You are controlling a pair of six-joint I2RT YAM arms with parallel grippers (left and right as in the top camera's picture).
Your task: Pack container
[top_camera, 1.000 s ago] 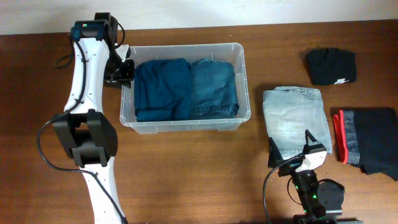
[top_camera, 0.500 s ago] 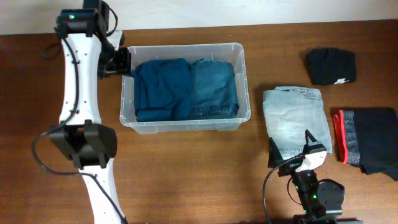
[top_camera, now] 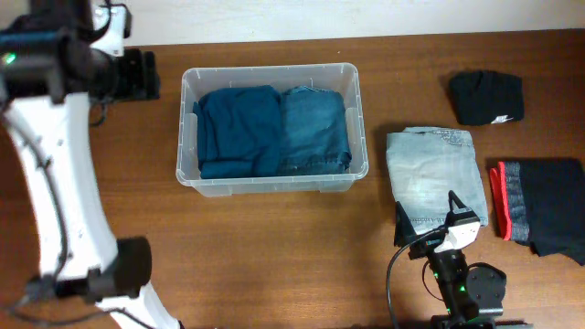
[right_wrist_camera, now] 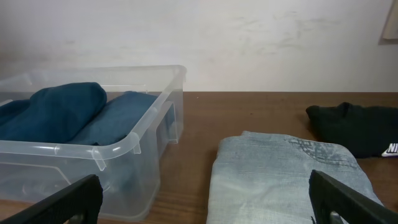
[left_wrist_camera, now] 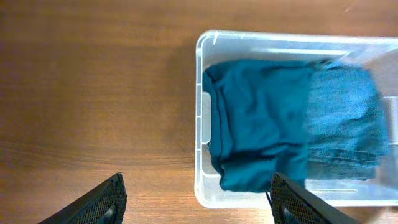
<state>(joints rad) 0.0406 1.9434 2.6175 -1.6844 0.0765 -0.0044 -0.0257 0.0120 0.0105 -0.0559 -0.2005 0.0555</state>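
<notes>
Your desk (top_camera: 274,265) carries everything. The container (top_camera: 274,183) sits left of centre on it, well apart from the loose clothes. Its floor is already covered by a folded teal garment (top_camera: 239,130) and darker jeans (top_camera: 314,128) lying side by side.

Three pieces wait on the right:
- pale jeans (top_camera: 434,174) nearest the container
- a dark bundle with a red edge (top_camera: 548,206)
- a small black garment (top_camera: 486,96) at the far side

I judge the main risk is the pale jeans unfolding if you pinch only one layer. They could then drape over the rim instead of landing flat on the stack. The light bin may also slide if a finger catches its wall.

The left tool (left_wrist_camera: 198,186) is spread and empty above the desk just left of the container. The right tool (right_wrist_camera: 204,186) is spread wide just short of the pale jeans, gripping nothing.
</notes>
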